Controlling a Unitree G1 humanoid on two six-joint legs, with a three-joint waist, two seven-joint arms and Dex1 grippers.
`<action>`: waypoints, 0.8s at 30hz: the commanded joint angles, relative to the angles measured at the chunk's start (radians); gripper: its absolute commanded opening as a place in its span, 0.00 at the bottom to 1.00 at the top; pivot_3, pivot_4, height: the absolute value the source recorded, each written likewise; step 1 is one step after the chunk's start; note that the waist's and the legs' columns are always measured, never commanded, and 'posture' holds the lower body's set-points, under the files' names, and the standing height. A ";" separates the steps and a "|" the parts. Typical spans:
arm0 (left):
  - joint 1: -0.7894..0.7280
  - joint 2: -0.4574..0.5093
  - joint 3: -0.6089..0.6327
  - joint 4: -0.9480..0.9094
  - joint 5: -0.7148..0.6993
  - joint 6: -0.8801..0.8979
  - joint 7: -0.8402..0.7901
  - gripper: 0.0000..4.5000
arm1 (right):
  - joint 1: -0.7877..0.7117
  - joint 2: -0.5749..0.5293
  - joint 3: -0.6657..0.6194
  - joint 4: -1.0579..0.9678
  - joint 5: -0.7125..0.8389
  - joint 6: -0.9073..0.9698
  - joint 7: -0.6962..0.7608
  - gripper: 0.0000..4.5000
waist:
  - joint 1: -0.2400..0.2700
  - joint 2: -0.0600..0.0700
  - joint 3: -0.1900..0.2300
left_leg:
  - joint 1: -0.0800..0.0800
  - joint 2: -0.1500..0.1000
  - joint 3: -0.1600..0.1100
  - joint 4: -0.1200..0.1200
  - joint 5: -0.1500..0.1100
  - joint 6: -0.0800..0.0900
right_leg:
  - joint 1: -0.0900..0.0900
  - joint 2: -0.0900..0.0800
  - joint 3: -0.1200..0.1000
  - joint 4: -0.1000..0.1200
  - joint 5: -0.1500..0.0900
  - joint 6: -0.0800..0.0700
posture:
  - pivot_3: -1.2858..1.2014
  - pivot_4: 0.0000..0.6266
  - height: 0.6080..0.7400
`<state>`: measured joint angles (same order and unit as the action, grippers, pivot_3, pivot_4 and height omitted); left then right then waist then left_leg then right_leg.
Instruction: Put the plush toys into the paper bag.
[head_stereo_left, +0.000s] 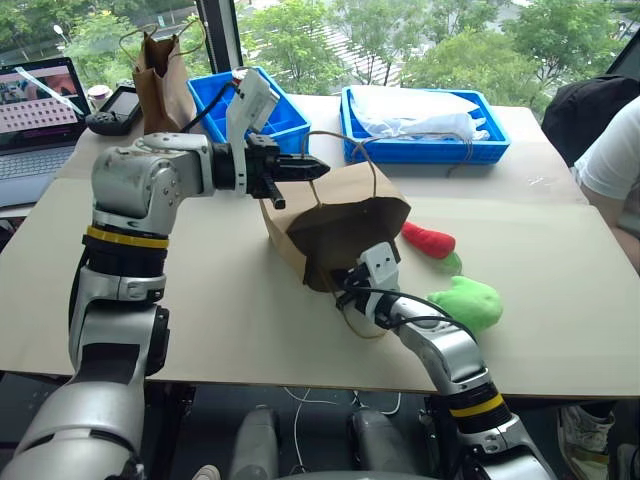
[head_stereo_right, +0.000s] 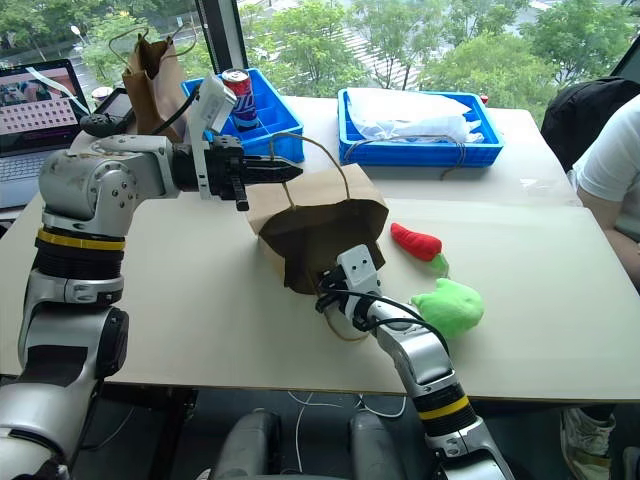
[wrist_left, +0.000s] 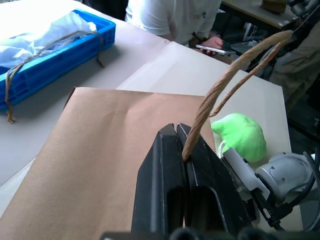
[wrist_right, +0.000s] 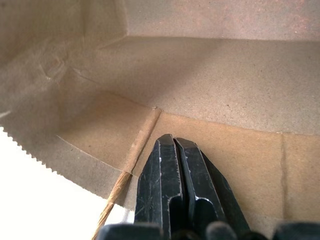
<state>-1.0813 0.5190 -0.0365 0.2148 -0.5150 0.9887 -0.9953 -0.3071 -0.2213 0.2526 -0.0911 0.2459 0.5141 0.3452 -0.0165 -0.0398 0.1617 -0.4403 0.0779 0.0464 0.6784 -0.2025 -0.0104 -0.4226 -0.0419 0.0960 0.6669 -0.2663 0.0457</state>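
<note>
Right gripper (head_stereo_left: 350, 278), low centre of frame, jaws shut, tip inside paper bag (head_stereo_left: 335, 225) mouth, likely propping it open. Left gripper (head_stereo_left: 310, 168), upper centre, pinched upper handle (wrist_left: 225, 90), lifting it. Red chili toy (head_stereo_left: 428, 240) and green toy (head_stereo_left: 465, 302) lay right of bag, outside

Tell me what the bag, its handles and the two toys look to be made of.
Paper bag: matte brown kraft paper, creased, with a sawtooth-cut rim. Handle: twisted tan paper cord, going by its spiral strands. Red chili toy and green toy: apparently soft plush fabric, rounded and without shine. Left gripper is shut on the handle.
</note>
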 joint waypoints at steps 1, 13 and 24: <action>-0.042 -0.022 0.057 0.006 -0.038 0.042 0.044 0.00 | 0.022 0.000 0.006 0.007 -0.015 0.042 0.015 0.01 | 0.000 0.000 0.000 | 0.000 0.000 0.000 0.000 0.000 0.000 | 0.000 0.000 0.000 0.000 0.000 0.000 | 0.52 0.24 0.77; -0.064 -0.086 0.128 0.005 -0.118 0.149 0.132 0.00 | 0.037 -0.002 -0.015 -0.042 -0.031 0.061 0.022 0.01 | -0.001 0.000 0.000 | 0.000 0.000 0.000 0.000 0.000 0.000 | 0.000 0.000 0.000 0.000 0.000 0.000 | 0.52 0.24 0.77; 0.015 -0.058 0.024 -0.124 -0.167 0.177 0.025 0.00 | 0.003 0.012 -0.148 -0.256 0.068 0.126 0.020 0.49 | -0.001 0.000 0.000 | -0.001 0.000 0.000 -0.001 0.000 -0.001 | -0.001 0.000 0.000 0.000 0.000 0.000 | 0.52 0.24 0.77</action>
<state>-1.0704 0.4466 0.0077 0.1398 -0.6660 1.1792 -0.9355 -0.2837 -0.1963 0.1596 -0.2459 0.2708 0.6071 0.3666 -0.0178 -0.0398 0.1618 -0.4410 0.0776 0.0463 0.6774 -0.2021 -0.0114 -0.4238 -0.0420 0.0963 0.6671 -0.2663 0.0457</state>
